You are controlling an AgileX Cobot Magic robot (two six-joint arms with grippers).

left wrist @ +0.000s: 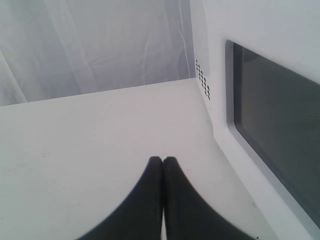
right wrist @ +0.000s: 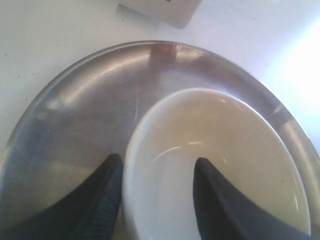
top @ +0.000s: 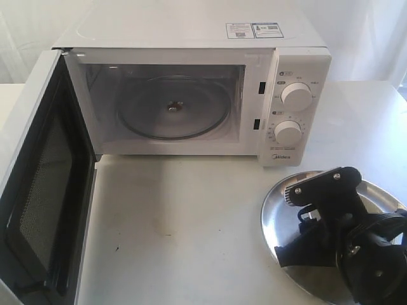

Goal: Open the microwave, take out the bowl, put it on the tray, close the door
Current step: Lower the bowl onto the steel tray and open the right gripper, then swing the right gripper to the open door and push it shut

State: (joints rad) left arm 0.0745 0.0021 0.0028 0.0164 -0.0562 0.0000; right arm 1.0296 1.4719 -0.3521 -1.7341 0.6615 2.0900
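Observation:
The white microwave (top: 191, 38) stands at the back with its door (top: 38, 190) swung wide open to the left, and only the glass turntable (top: 173, 109) is inside. The cream bowl (right wrist: 225, 150) rests on the silver tray (right wrist: 90, 100). My right gripper (right wrist: 157, 160) is open and straddles the bowl's rim, with one finger outside the wall and one inside. In the exterior view the right arm (top: 331, 222) covers the bowl over the tray (top: 273, 210). My left gripper (left wrist: 163, 159) is shut and empty, low over the table beside the door's outer face (left wrist: 280, 115).
The microwave's two knobs (top: 296, 95) face front. White tabletop (top: 178, 222) lies between the open door and the tray. A white curtain hangs behind. The tray sits near the table's front right corner.

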